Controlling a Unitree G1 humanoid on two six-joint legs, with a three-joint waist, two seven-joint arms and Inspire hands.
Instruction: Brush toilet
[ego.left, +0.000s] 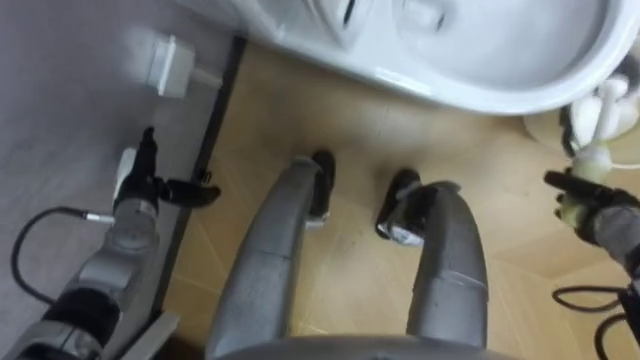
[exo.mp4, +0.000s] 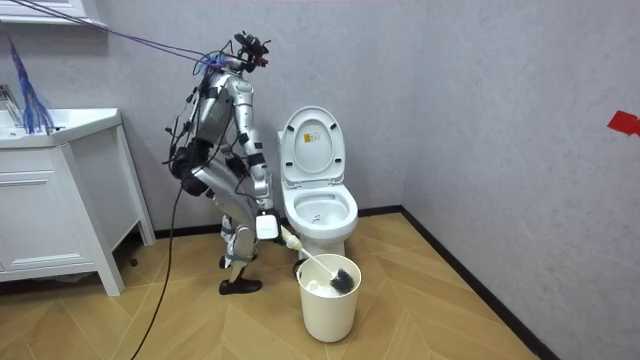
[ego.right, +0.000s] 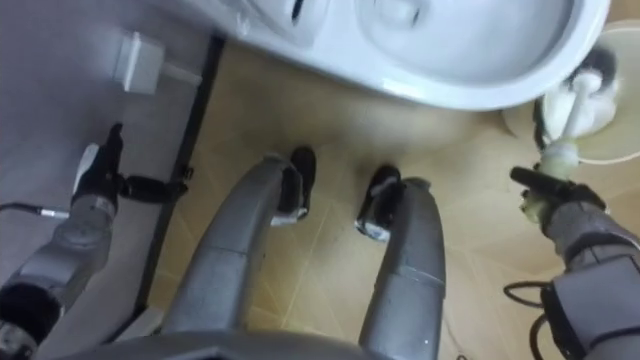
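Observation:
The white toilet (ego.left: 480, 95) lies just ahead of my feet, with its lid (exo.mp4: 312, 145) up. My right hand (ego.left: 590, 205) is shut on the pale handle (ego.left: 605, 110) of the toilet brush. The brush's dark head (exo.mp4: 342, 277) rests at the top of a cream bucket (exo.mp4: 328, 305) on the floor to the right of the bowl. In the room view I stand bent forward beside the toilet, with the right hand (exo.mp4: 287, 238) low over the bucket. My left hand (ego.left: 150, 180) hangs by the grey wall, fingers spread and holding nothing.
A white box (ego.left: 170, 65) is fixed low on the wall, above a dark skirting strip (ego.left: 205, 150). A white vanity cabinet (exo.mp4: 60, 190) stands at the room view's left. Wooden floor (exo.mp4: 450, 310) spreads out past the bucket.

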